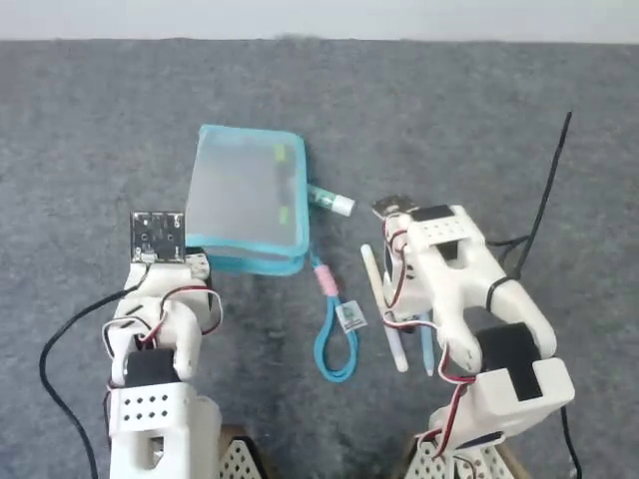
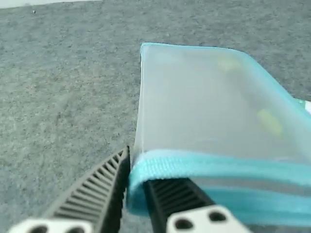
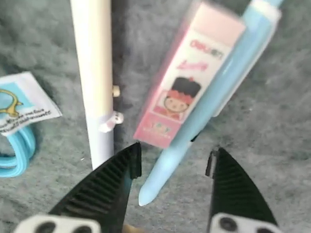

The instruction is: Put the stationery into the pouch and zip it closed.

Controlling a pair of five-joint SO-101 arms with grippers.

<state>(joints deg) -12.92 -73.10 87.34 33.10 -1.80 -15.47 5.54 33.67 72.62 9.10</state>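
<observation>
Pinches the pouch (image 1: 245, 195) at its near-left teal rim with the left gripper (image 2: 136, 170). Spreads the right gripper (image 3: 175, 155) wide over blue pen (image 3: 204, 111) and pink eraser (image 3: 187, 73) (gripping neither), both lying near-to-far, right of the pouch.

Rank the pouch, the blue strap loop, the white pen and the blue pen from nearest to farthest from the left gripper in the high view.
1. The pouch: its near corner sits in the left gripper.
2. The blue strap loop: on the table, right of the pouch.
3. The white pen: beyond the loop, beside the right arm.
4. The blue pen: farthest, partly under that arm.
</observation>
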